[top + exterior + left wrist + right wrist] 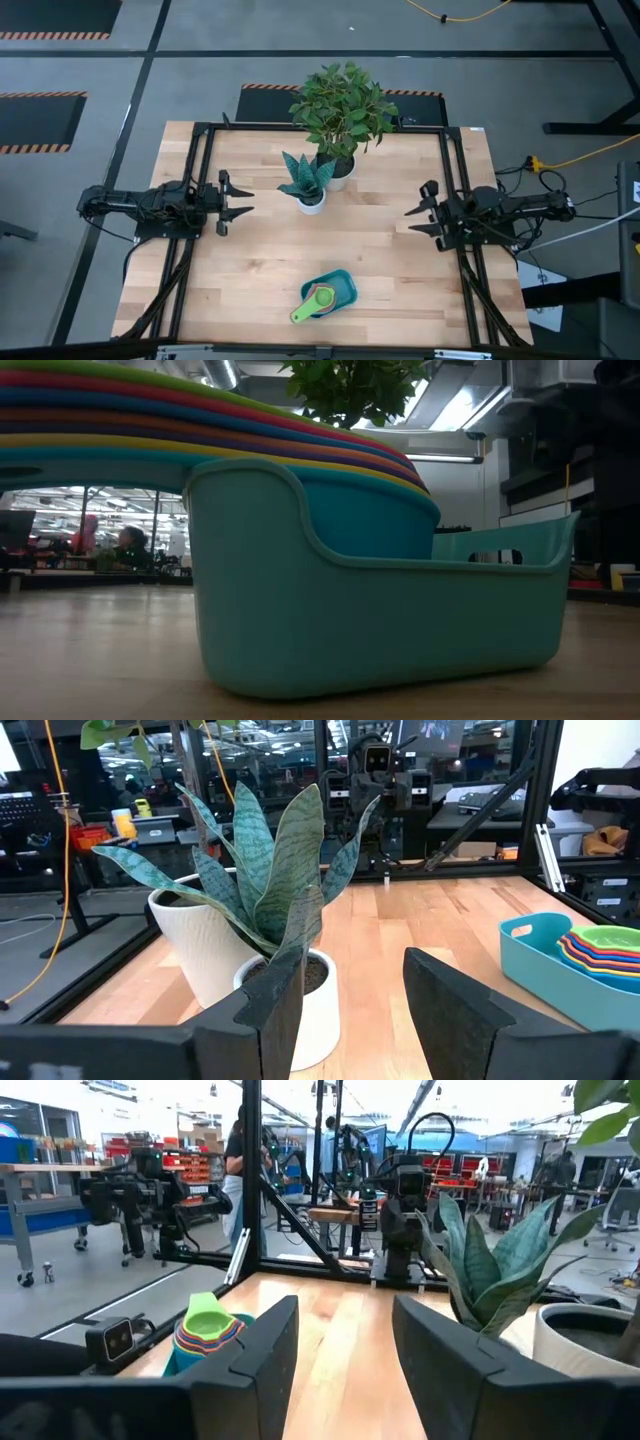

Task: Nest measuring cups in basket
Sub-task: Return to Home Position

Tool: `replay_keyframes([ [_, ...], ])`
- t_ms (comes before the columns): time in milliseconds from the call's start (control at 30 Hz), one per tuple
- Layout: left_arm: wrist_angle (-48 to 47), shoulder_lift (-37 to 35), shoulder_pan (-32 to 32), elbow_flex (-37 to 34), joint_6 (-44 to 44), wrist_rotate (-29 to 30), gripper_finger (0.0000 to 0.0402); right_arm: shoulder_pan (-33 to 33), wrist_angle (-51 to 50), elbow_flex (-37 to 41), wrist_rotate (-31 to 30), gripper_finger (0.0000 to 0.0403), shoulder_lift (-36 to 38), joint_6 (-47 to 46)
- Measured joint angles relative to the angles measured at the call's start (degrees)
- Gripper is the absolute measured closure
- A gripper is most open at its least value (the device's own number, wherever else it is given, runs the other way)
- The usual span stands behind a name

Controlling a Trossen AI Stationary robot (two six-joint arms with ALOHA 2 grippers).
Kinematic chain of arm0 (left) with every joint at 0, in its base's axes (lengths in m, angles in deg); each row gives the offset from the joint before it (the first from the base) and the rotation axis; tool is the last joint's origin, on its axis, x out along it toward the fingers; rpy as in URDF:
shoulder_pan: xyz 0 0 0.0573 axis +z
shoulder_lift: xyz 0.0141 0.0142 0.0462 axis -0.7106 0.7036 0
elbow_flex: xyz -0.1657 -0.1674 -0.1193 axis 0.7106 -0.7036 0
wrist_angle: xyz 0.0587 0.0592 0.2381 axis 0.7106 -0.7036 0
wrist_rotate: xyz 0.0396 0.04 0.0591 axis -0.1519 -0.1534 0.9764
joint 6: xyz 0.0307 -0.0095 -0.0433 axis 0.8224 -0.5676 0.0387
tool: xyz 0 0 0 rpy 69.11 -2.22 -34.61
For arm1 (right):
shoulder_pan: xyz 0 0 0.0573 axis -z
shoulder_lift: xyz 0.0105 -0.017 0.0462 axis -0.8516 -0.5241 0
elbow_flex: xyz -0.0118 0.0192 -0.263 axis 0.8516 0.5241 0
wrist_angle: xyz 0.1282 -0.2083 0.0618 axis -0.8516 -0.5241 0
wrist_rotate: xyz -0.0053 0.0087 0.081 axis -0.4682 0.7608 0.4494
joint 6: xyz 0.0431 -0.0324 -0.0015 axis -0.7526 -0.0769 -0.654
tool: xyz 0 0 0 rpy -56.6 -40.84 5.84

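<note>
The measuring cups (318, 299) sit stacked one inside another in the teal basket (343, 281) near the table's near edge, their flat handles fanning out over its rim toward the left. In the low view the stack (200, 420) rises above the basket wall (380, 620). The cups (600, 952) and basket (545, 965) also show in the left wrist view, and the cups (208, 1325) in the right wrist view. My left gripper (240, 200) is open at the table's left side. My right gripper (420, 218) is open at the right side. Both stand far from the basket.
Two potted plants stand at the table's far middle: a snake plant in a white pot (310, 185) and a leafy plant (342, 110) behind it. A black frame (200, 130) runs round the table. Bare wood lies between the grippers and the basket.
</note>
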Motion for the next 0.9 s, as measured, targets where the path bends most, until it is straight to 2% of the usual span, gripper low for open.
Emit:
replay_keyframes([
  [333,0.0,0.0,0.0,0.0,0.0,0.0,0.0235,0.0,-5.0,0.0,0.0,0.0234,0.0,0.0],
  [900,0.0,0.0,0.0,0.0,0.0,0.0,0.0235,0.0,-4.8,0.0,0.0,0.0234,0.0,0.1],
])
